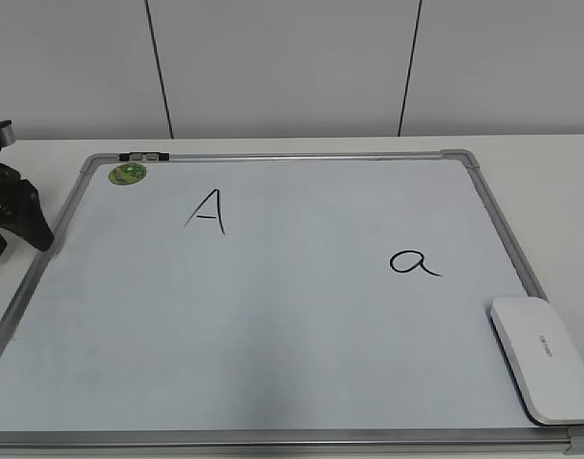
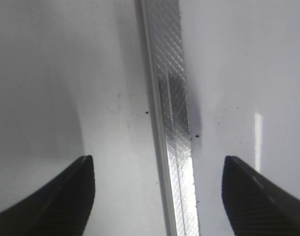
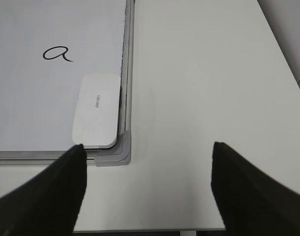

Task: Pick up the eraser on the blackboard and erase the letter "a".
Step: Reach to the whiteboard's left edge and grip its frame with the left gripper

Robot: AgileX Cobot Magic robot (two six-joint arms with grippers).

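Observation:
The blackboard (image 1: 272,325) lies flat on the table, a white board in a silver frame. The eraser (image 1: 543,357) lies in its near right corner, white side up; it also shows in the right wrist view (image 3: 96,110). The letter "a" (image 1: 414,261) is a little up and left of the eraser, and shows in the right wrist view too (image 3: 58,53). My right gripper (image 3: 147,146) is open and empty above bare table, right of the board's grey corner piece (image 3: 118,152). My left gripper (image 1: 14,215) is open and empty over the board's left frame strip (image 2: 172,147).
A capital "A" (image 1: 207,210) is written at the board's upper left, near a round green sticker (image 1: 127,173). White table (image 3: 204,73) stretches to the right of the board, with its front edge near the bottom of the right wrist view. A panelled wall stands behind.

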